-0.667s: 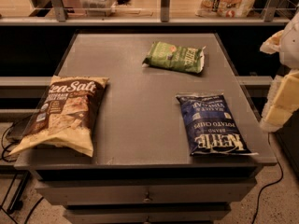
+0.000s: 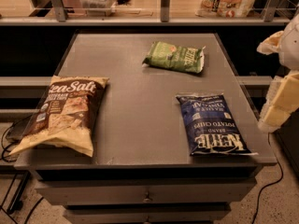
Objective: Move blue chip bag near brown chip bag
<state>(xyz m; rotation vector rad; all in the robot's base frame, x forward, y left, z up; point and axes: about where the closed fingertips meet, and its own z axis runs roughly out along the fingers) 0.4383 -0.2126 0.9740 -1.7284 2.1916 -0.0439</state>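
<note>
The blue chip bag (image 2: pixel 211 124) lies flat on the grey table (image 2: pixel 131 111), at the front right, with its white lettering upside down to me. The brown chip bag (image 2: pixel 65 113) lies flat at the front left, its near end reaching the table's left front corner. A wide strip of bare tabletop separates the two bags. My gripper (image 2: pixel 279 104) shows as cream-coloured parts at the right edge of the view, beyond the table's right side, just right of the blue bag and apart from it. It holds nothing that I can see.
A green chip bag (image 2: pixel 174 57) lies at the back of the table, right of centre. A shelf with a rail (image 2: pixel 159 20) runs behind the table, bearing containers. Drawers (image 2: pixel 147 197) sit below the table's front edge. Cables lie on the floor at left and right.
</note>
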